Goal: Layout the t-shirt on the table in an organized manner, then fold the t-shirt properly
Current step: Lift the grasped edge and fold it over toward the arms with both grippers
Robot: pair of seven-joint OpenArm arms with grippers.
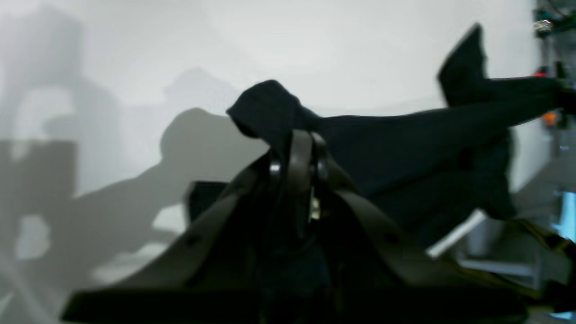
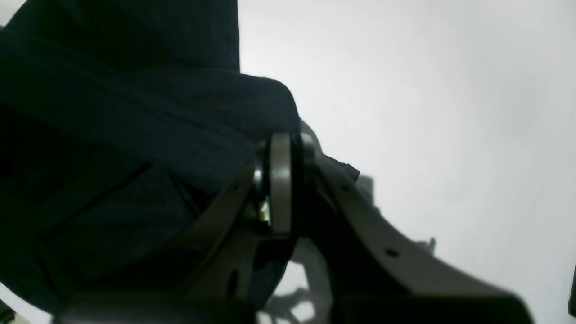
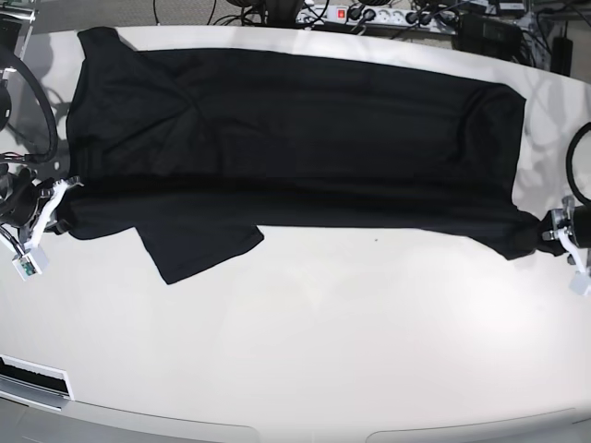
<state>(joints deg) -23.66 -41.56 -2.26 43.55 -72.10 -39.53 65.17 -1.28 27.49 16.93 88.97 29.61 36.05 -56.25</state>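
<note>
The black t-shirt (image 3: 295,138) lies stretched sideways across the far half of the off-white table (image 3: 323,332). One sleeve (image 3: 199,245) sticks out toward the near side. At the shirt's left end in the base view, my right gripper (image 3: 63,196) is shut on its near corner. The right wrist view shows those fingers (image 2: 281,180) pinched on a fold of black cloth (image 2: 135,112). My left gripper (image 3: 547,231) is shut on the shirt's near right corner. In the left wrist view the cloth (image 1: 405,148) runs taut from the gripper (image 1: 299,153) toward the other arm.
A power strip (image 3: 369,14) and cables line the far edge of the table. Dark cable loops stand by each arm, at the left (image 3: 32,88) and the right (image 3: 574,157). The near half of the table is bare down to its curved front edge (image 3: 277,429).
</note>
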